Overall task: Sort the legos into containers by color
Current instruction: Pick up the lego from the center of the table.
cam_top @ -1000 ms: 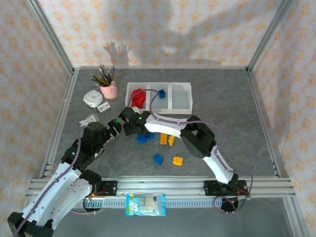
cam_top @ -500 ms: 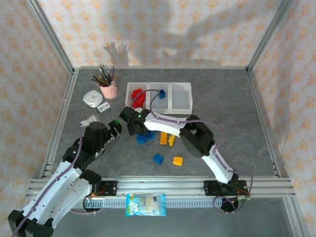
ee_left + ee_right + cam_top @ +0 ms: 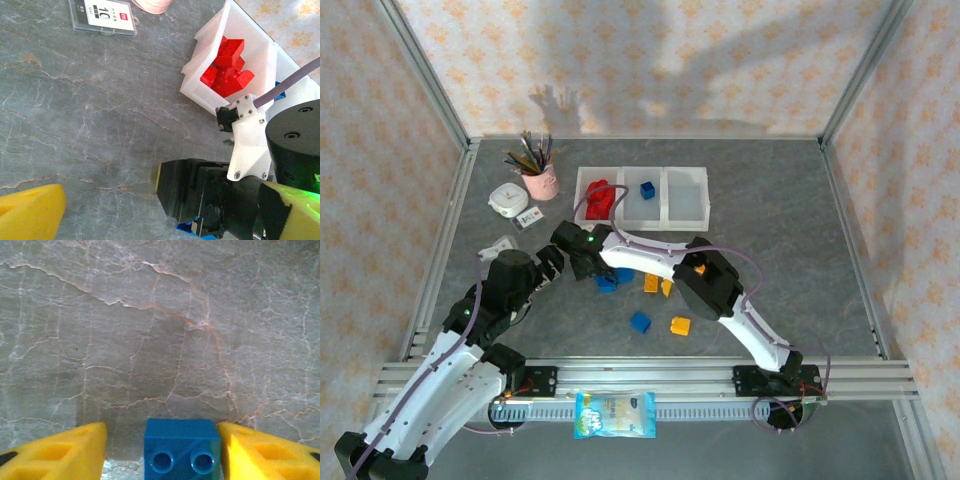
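Your right claw (image 3: pixel 161 442) sits low over the counter (image 3: pixel 160 315), its yellow fingers (image 3: pixel 55 452) spread on either side of a blue brick (image 3: pixel 182 447). One side shows a clear gap and the other almost none, so the claw is open around the brick and not yet pinching it. Straddling it squarely looks deliberate: when you close, the pads should meet its flat sides.

That brick lies on the counter, a little in front of the containers (image 3: pixel 685 172). The left bin holds the red bricks (image 3: pixel 227 67) and the middle bin a single blue one (image 3: pixel 647 190), so the middle bin is the likely target.

Mind your left claw (image 3: pixel 553 262). It is spread wide and holds nothing, and it hangs just beside the right wrist (image 3: pixel 200 195), close enough that a careless lift could knock the two together.

More blue bricks (image 3: pixel 610 281) lie just beside the right claw, with yellow pieces (image 3: pixel 651 283) near them, so a sloppy close may nudge them. The pink cup (image 3: pixel 540 182) and the card (image 3: pixel 102 10) stand off to the left, out of the path to the bins.
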You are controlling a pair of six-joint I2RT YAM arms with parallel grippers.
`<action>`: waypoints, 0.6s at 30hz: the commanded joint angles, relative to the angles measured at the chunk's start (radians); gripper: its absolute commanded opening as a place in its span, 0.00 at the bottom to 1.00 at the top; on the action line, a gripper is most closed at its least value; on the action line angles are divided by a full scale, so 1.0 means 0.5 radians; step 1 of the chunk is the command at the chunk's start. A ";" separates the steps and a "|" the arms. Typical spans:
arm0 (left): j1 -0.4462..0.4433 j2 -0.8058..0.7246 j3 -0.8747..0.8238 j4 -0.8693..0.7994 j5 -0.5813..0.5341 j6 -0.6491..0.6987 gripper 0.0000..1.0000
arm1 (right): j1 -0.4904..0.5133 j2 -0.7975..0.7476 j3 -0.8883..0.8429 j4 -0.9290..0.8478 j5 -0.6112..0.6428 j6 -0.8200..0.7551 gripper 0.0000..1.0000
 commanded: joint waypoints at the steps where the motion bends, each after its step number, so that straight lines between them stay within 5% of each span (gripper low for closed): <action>1: 0.007 -0.009 0.014 -0.043 -0.042 -0.029 1.00 | 0.004 0.048 0.036 -0.067 0.092 -0.024 0.55; 9: 0.008 0.011 0.023 -0.029 -0.017 -0.016 0.99 | 0.004 0.004 0.064 -0.001 0.074 -0.061 0.38; 18: 0.007 0.058 0.050 0.075 0.073 0.027 0.99 | -0.141 -0.395 -0.041 0.136 0.108 -0.100 0.32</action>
